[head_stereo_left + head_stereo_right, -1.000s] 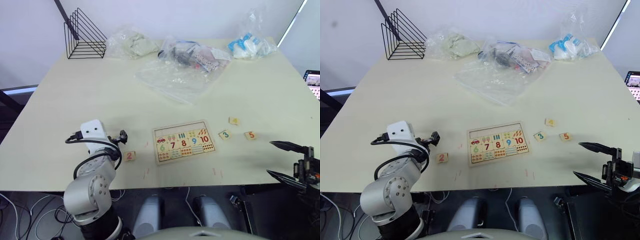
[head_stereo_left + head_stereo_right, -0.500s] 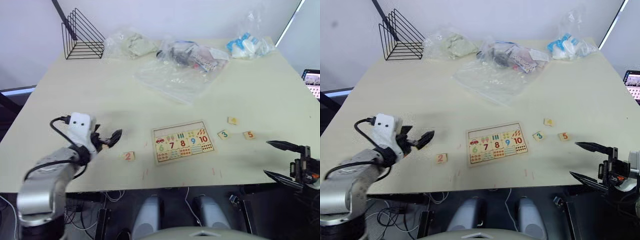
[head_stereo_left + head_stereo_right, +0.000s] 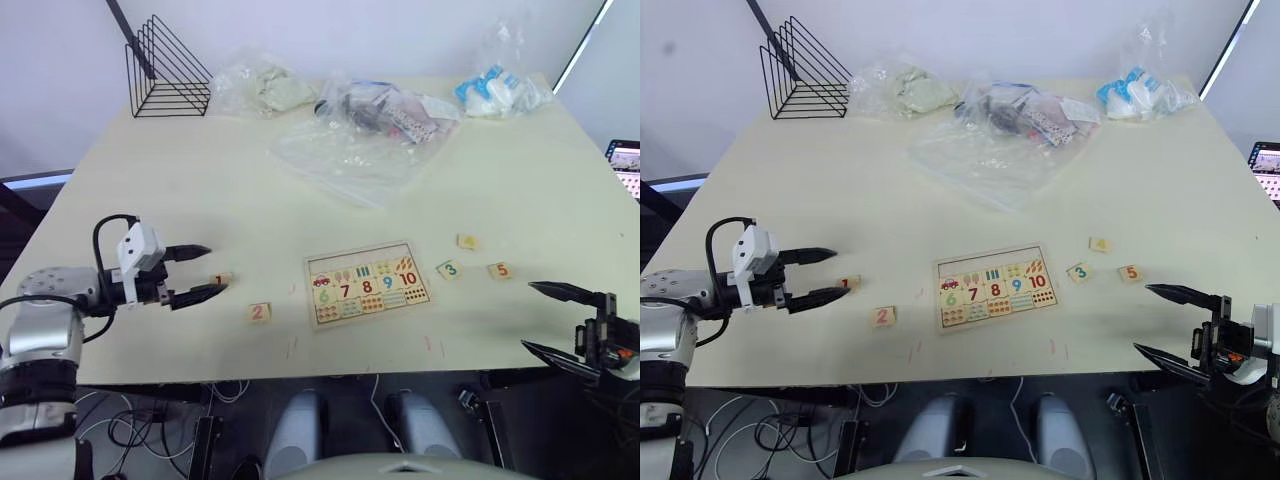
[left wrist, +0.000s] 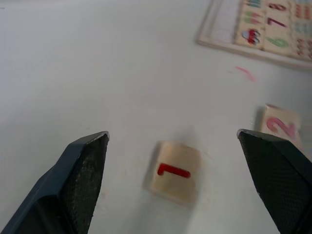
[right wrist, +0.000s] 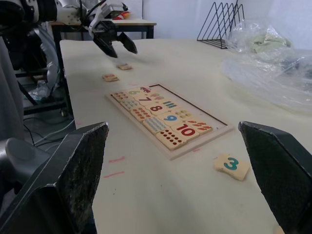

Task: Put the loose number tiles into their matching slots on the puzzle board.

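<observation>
— black fingers on the left gripper [image 3: 198,271], are they apart or together?

— wide apart. they hold nothing and touch nothing. the small square light-wood tile with a red 1 [image 4: 174,171] lies flat on the pale cream table [image 3: 180,190], just past the finger tips and in line with the gap between them.

— where is the small square light-wood tile with a red 2 [image 3: 259,312]?

— on the table too, near the 1 tile but not touching it, between the left gripper and the flat light-wood puzzle board with coloured numbers and little pictures [image 3: 368,283].

— and the row of square slots along the board's far edge [image 3: 360,258]?

— it looks bare, just plain wood.

— what about the right gripper [image 3: 548,318]?

— its two black fingers are spread wide too, with nothing in them. it hangs by the near edge of the table, on the right, well apart from the board.

— any tiles near it?

— the small wood tile with a green 3 [image 3: 449,268] lies just right of the board. the small wood tile with an orange 5 [image 3: 500,270] is a bit further right. the small wood tile with a yellow mark [image 3: 467,241] sits just behind those two; i can't read its number.

— what is at the far side of the table?

— a black wire rack [image 3: 167,72] at the left corner, some clear plastic bags with stuff inside [image 3: 375,110] in the middle, and a clear bag with blue and white things [image 3: 498,90] on the right.
</observation>
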Controlling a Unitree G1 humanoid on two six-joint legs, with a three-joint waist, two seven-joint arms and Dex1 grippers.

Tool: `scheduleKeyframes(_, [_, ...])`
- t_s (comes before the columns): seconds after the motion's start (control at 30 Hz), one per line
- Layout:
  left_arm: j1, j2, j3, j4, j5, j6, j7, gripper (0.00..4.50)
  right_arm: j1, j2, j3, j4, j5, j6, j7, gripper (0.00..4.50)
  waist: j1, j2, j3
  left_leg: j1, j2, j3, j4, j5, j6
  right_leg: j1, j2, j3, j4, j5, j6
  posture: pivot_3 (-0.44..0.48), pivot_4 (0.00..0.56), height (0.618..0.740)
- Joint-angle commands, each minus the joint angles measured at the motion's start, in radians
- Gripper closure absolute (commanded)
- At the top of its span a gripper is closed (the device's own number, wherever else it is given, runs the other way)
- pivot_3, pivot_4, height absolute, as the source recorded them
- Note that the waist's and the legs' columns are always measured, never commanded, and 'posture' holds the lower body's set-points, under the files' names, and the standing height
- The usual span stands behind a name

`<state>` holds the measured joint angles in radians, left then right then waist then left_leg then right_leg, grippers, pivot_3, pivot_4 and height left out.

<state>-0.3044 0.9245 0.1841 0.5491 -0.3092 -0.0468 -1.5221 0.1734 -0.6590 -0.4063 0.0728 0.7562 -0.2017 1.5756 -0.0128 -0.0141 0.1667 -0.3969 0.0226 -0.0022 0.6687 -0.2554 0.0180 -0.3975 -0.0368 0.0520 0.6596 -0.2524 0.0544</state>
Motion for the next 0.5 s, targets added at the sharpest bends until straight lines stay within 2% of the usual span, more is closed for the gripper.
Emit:
scheduleKeyframes(0.03, [-0.080,0.048,-0.050,0.187,0.022,-0.157,-0.090,0.02,0.016,0.009,-0.034,-0.049,0.013,-0.007,-0.013,0.00,0.000,0.000,0.000,0.000,0.000,0.000,0.000,0.000,0.000,0.000,0.000,0.000,0.000,0.000,0.000,0.000,0.150,0.740])
scheduleKeyframes(0.17, [-0.168,0.073,-0.185,0.352,0.020,-0.309,-0.092,0.02,0.037,0.022,-0.036,-0.072,0.011,-0.008,-0.025,0.00,0.002,0.000,0.000,0.000,0.000,-0.001,0.000,0.000,0.000,0.000,0.000,0.000,0.001,0.002,0.004,0.000,0.150,0.740])
scheduleKeyframes(0.27, [-0.234,0.057,-0.256,0.436,0.017,-0.383,-0.092,0.02,0.038,0.024,-0.036,-0.082,0.010,-0.004,-0.033,0.00,0.003,0.000,0.000,-0.001,0.000,-0.001,0.000,0.000,0.000,0.000,0.000,0.000,0.001,0.002,0.004,0.000,0.150,0.740])
scheduleKeyframes(0.5, [-0.336,0.027,-0.333,0.545,0.008,-0.429,-0.092,0.02,0.021,0.012,-0.029,-0.106,0.011,0.019,-0.052,0.00,0.001,-0.001,0.000,-0.001,0.000,-0.001,0.001,0.000,0.000,0.000,0.001,0.000,0.002,0.002,0.004,0.000,0.150,0.740])
